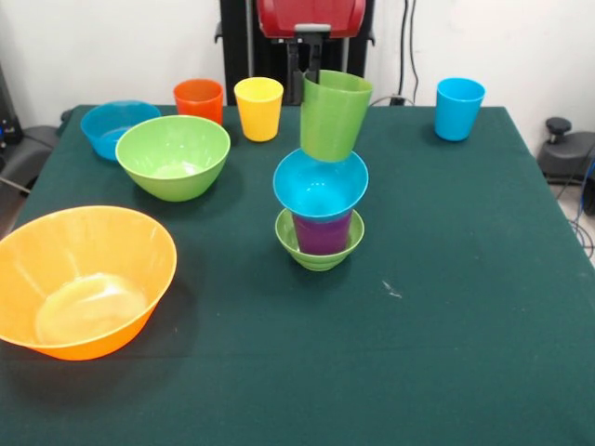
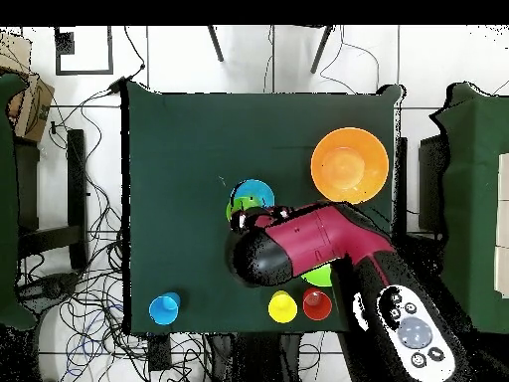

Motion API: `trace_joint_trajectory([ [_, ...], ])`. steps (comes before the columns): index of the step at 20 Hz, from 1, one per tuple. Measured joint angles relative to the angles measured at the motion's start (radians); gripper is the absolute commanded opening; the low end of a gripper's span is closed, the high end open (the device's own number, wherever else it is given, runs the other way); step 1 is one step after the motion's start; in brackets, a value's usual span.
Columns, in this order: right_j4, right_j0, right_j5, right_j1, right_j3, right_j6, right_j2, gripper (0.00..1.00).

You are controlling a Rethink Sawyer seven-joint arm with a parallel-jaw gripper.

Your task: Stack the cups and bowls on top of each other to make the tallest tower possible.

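Three-piece tower (image 1: 321,190): light, slick plastic, green cup (image 1: 332,116) held tilted above it. Gripper (image 1: 311,56) behind cup's far rim; grip closed on it. Grab cups at rim.

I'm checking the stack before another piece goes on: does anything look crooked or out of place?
Only the green cup, which the gripper holds tilted above the small blue bowl. Everything else looks orderly.

Layout around the tower (image 1: 321,190)

Left of the tower: three bowls (image 1: 173,156), the largest nearest the front. Behind it: two cups (image 1: 258,108) side by side. Far right behind: a lone cup (image 1: 459,109).
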Motion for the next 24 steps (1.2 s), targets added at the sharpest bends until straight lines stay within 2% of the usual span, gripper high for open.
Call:
trace_joint_trajectory([
  [9,-0.003,0.079,-0.008,0.000,0.001,0.000,-0.045,0.00],
  [16,-0.002,0.202,-0.039,0.016,-0.001,0.000,-0.103,0.00],
  [24,-0.002,0.332,-0.081,0.080,-0.032,0.000,-0.166,0.00],
])
